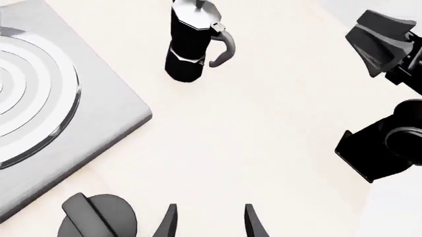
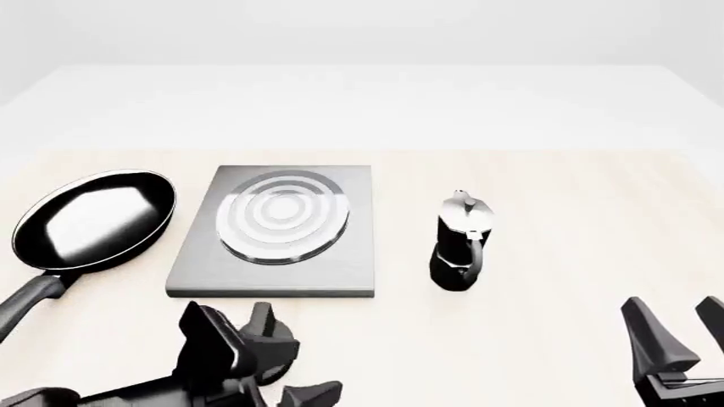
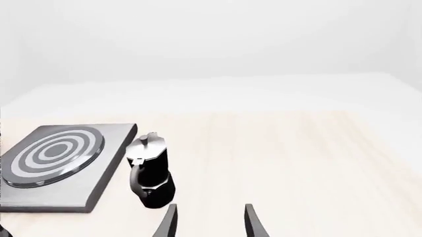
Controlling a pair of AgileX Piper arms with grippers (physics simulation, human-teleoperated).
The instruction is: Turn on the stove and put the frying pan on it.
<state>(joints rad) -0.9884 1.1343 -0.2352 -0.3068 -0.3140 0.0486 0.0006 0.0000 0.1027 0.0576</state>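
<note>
The stove (image 2: 277,233) lies mid-tabletop (image 2: 543,322), the frying pan (image 2: 97,219) just beside it at 9 o'clock, knob (image 1: 99,217) at 6. Left tool (image 1: 207,224) and right tool (image 3: 207,222) both gape, holding nothing. The coffee pot (image 2: 462,242) stands at 3.

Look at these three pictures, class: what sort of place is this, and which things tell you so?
Most likely a simulated kitchen tabletop, plainly rendered. The clues: a flat grey stove with a ringed burner, a black frying pan beside it on the pale table, and a small moka pot on the stove's other side.
</note>
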